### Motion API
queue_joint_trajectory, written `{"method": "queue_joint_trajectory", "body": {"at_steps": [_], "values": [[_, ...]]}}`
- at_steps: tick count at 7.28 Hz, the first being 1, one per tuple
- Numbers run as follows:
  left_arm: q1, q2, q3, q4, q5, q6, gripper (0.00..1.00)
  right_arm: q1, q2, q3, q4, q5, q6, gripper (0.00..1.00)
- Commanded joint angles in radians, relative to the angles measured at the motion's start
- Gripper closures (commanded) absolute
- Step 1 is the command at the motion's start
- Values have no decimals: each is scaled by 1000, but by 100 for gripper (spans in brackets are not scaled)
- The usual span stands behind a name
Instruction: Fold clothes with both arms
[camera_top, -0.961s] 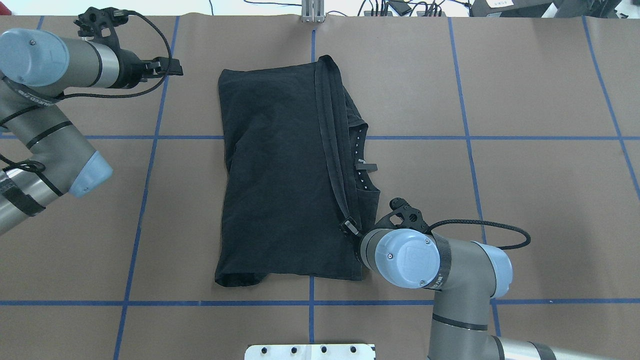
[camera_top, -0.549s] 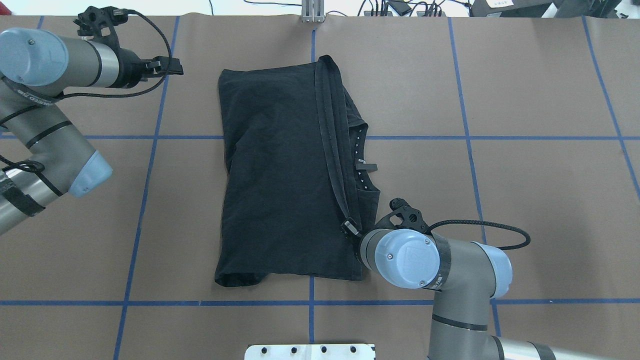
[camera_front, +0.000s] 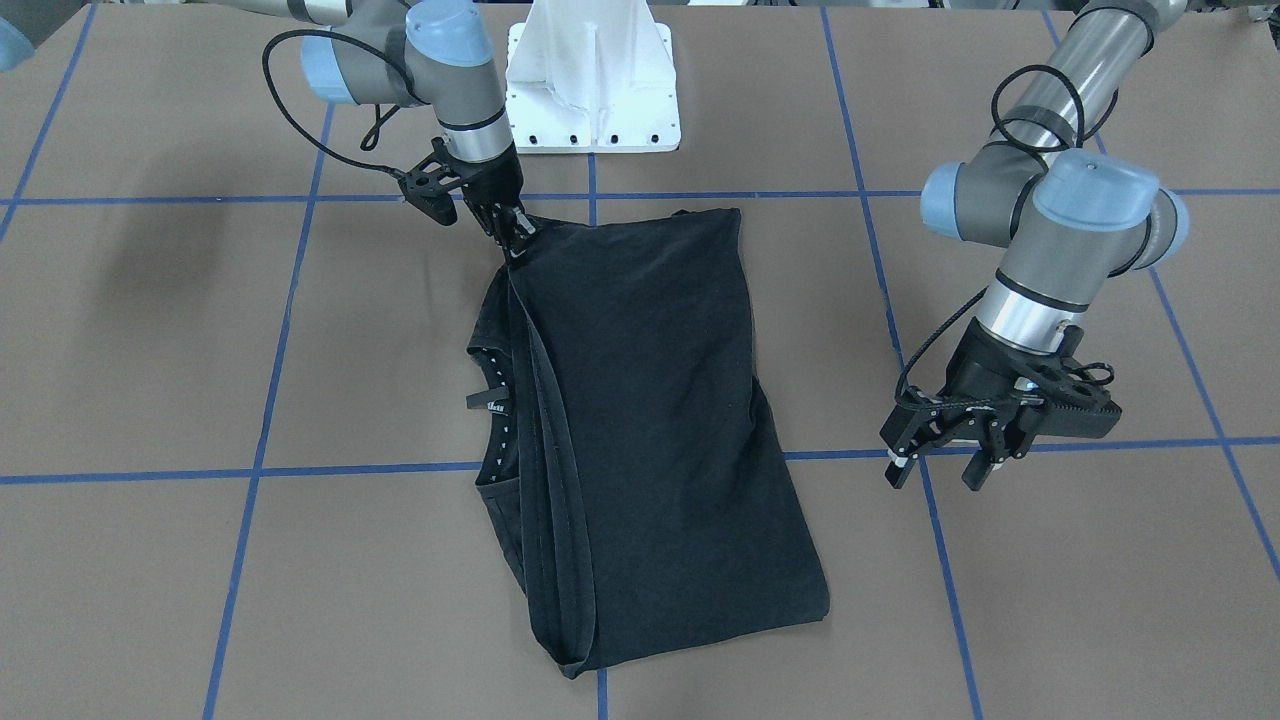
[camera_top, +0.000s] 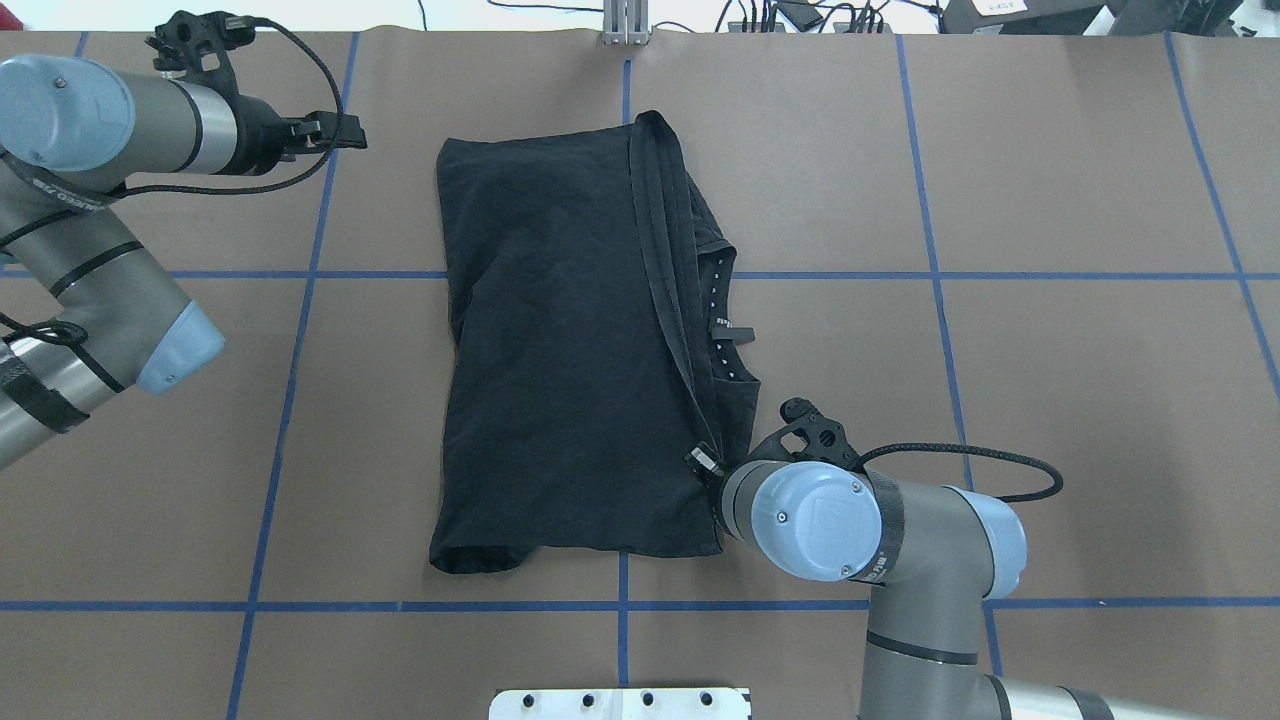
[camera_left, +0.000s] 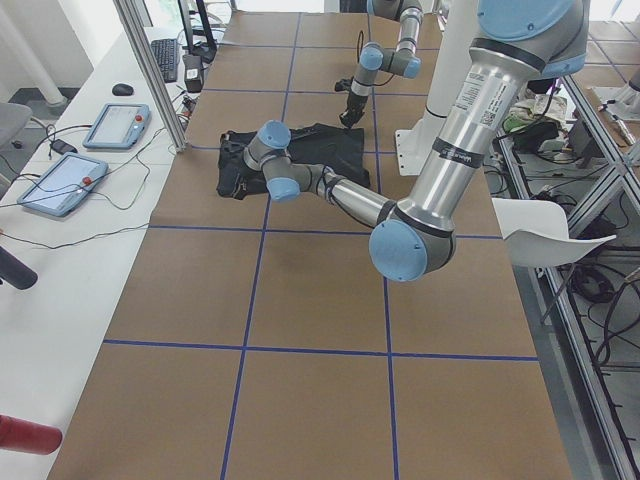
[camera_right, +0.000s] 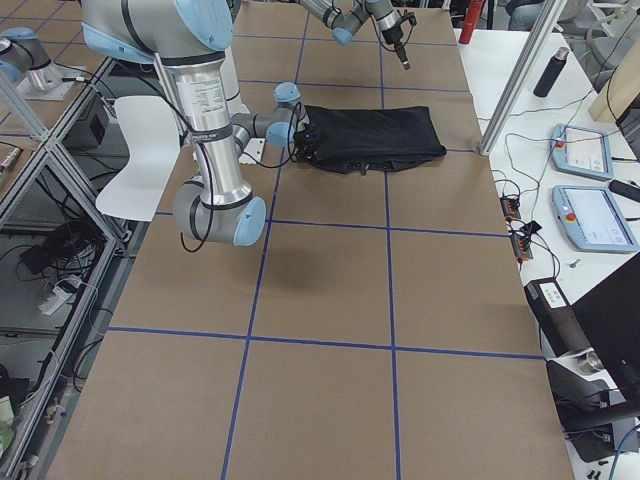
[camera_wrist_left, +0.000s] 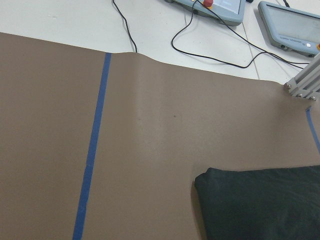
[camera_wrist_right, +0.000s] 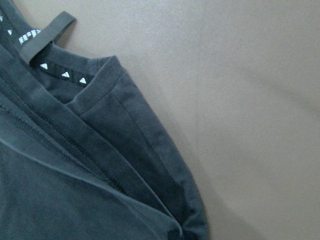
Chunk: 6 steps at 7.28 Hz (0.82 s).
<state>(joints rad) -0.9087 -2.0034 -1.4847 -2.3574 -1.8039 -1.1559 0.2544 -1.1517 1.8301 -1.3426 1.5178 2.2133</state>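
Observation:
The black T-shirt (camera_top: 560, 350) lies folded lengthwise in the middle of the table, its graphic hidden. A doubled hem strip runs along one side, and the collar (camera_top: 722, 330) with small white marks peeks out beside it. My right gripper (camera_top: 703, 460) sits low at the near corner of that strip, shut on the T-shirt's edge (camera_front: 515, 240). The right wrist view shows only the collar and layered folds (camera_wrist_right: 75, 175) close up. My left gripper (camera_front: 940, 465) hangs open and empty above bare table, well clear of the shirt's other side (camera_wrist_left: 265, 205).
The white pedestal base (camera_front: 590, 90) stands at the robot's edge. Blue tape lines (camera_top: 300, 300) grid the brown table cover. An aluminium post (camera_top: 625, 20) and cables sit at the far edge, and teach pendants (camera_left: 115, 125) lie on the side bench beyond.
My right gripper has closed on the hem corner. The left arm has stayed still.

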Motion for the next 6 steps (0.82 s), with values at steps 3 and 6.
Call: {"method": "queue_joint_trajectory", "body": {"at_steps": [3, 6], "values": [[80, 8, -110, -3, -9, -304, 0, 2, -58, 99, -7, 7, -3, 100], [288, 216, -413, -3, 143, -561, 1, -29, -68, 150, -53, 9, 2, 100]]}}
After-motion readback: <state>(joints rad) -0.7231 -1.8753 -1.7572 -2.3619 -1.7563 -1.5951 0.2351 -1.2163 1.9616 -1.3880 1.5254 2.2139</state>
